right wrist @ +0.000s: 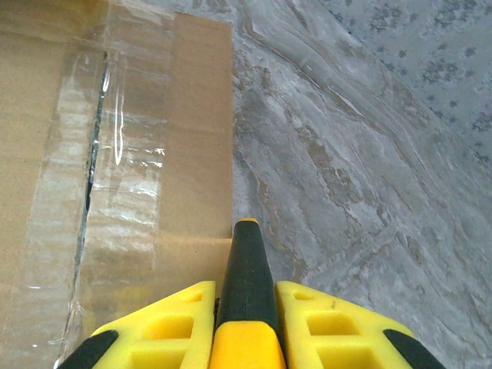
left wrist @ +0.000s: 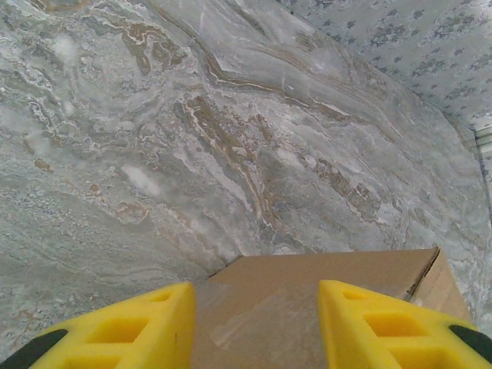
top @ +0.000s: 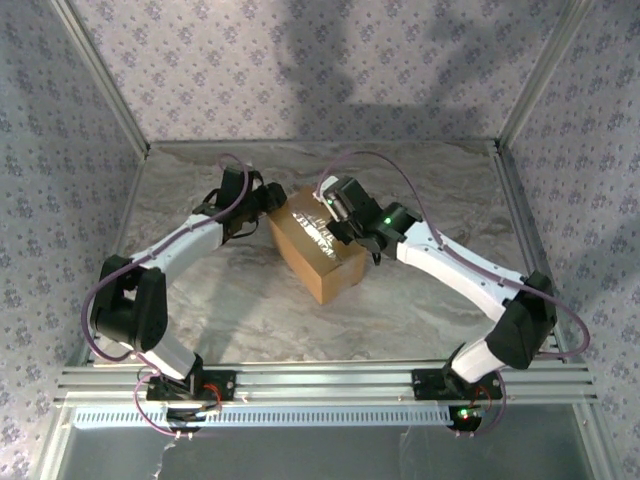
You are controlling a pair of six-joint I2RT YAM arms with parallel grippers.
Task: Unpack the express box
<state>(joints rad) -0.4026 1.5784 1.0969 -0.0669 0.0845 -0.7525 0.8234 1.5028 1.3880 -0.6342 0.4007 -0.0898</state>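
Box: we find the express box point(top: 318, 248) mid-table on the marbled table point(top: 250, 300), set at an angle between the two arms, flaps shut.
Seal: clear tape point(right wrist: 127, 154) runs along the top, with the dark seam point(right wrist: 94, 161) showing through it, uncut as far as we can see.
Left gripper: the left gripper point(left wrist: 255, 286) stands partly open over one end of the box top.
Right gripper: the right gripper point(right wrist: 246, 284) is drawn narrow around a black-tipped tool point(right wrist: 246, 246), whose tip sits at the box's top edge, beside the tape, not on the seam.
Step in hand: slitting the tape, in our judgement.
Doing it well: we would brace the box with the left fingers, bring the tip onto the seam, cut shallow and follow the line straight.
Writing: none that we can read; no brand or label shows on the cardboard.
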